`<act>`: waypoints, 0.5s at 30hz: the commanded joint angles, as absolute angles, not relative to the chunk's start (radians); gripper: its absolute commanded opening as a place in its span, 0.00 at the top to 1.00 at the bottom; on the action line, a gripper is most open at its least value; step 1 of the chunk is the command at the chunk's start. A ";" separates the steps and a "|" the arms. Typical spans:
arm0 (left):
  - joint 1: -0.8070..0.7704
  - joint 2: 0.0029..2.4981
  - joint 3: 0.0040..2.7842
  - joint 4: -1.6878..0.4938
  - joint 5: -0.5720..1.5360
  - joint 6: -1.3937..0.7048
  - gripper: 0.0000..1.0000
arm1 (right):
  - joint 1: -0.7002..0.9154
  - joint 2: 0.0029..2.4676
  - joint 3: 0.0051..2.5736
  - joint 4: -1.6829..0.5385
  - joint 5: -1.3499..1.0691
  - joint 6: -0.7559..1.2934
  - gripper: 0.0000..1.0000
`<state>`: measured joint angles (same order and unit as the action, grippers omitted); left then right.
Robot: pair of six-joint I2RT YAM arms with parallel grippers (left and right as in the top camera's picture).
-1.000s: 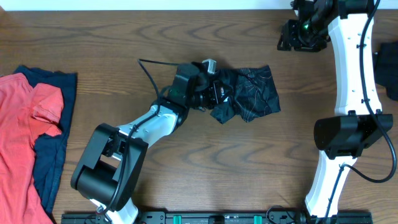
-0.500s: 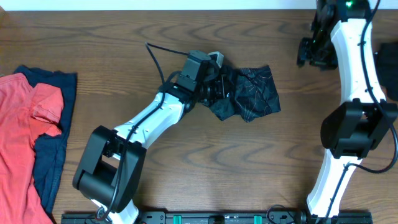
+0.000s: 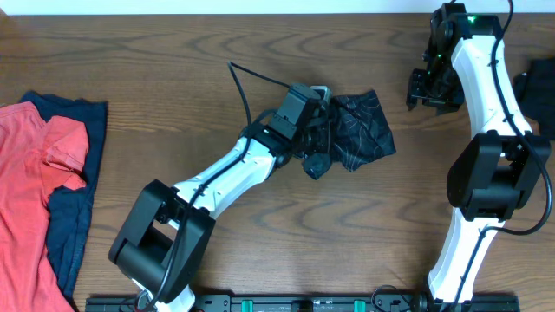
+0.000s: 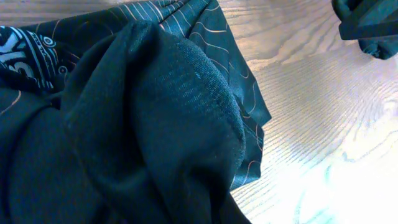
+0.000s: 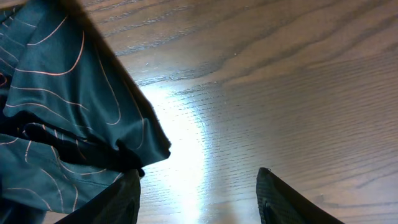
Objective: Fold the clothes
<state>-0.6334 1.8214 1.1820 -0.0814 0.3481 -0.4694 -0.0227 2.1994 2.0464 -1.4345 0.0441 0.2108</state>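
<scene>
The black jersey (image 3: pixel 362 130) with thin wavy lines lies crumpled at the middle of the table. My left gripper (image 3: pixel 317 132) is at its left edge, shut on a bunched fold. In the left wrist view the dark cloth (image 4: pixel 143 118) fills the left and middle of the frame and hides the fingers. My right gripper (image 3: pixel 431 89) hovers to the right of the jersey. Its jaws (image 5: pixel 199 193) are open with only bare wood between them, and the jersey's edge (image 5: pixel 68 106) reaches its left finger. A red top (image 3: pixel 35 173) lies on a navy top (image 3: pixel 74 217) at the far left.
A dark object (image 3: pixel 539 87) sits at the table's right edge, beside the right arm. The arms' base rail (image 3: pixel 303 304) runs along the front edge. Bare wooden tabletop (image 3: pixel 347 225) lies between the jersey and the rail.
My left gripper has moved right and slightly toward the front, dragging the bunched jersey with it. My right gripper has swung from the back right corner down toward the jersey's right side.
</scene>
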 commanded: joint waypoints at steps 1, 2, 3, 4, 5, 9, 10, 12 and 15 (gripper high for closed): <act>-0.660 1.811 1.209 -0.066 0.300 -0.448 0.94 | -0.026 2.179 2.040 -1.432 0.040 0.228 0.42; -0.664 1.811 1.209 -0.061 0.296 -0.449 0.94 | -0.026 2.179 2.039 -1.432 0.041 0.228 0.42; -0.669 1.811 1.209 -0.055 0.288 -0.450 0.94 | -0.026 2.179 2.039 -1.432 0.041 0.228 0.42; -0.674 1.811 1.209 -0.050 0.270 -0.450 0.94 | -0.026 2.179 2.039 -1.433 0.041 0.228 0.42; -0.676 1.811 1.209 -0.047 0.257 -0.450 0.94 | -0.026 2.179 2.039 -1.433 0.041 0.227 0.43; -0.680 1.811 1.209 -0.036 0.199 -0.449 0.93 | -0.026 2.179 2.039 -1.443 0.041 0.227 0.44; -0.680 1.815 1.209 -0.025 0.193 -0.444 0.94 | -0.026 2.179 2.039 -1.444 0.041 0.228 0.44; -0.680 1.826 1.209 -0.008 0.193 -0.438 0.94 | -0.026 2.179 2.039 -1.444 0.041 0.228 0.44; -0.686 1.851 1.209 0.014 0.193 -0.438 0.92 | -0.026 2.179 2.039 -1.445 0.041 0.227 0.44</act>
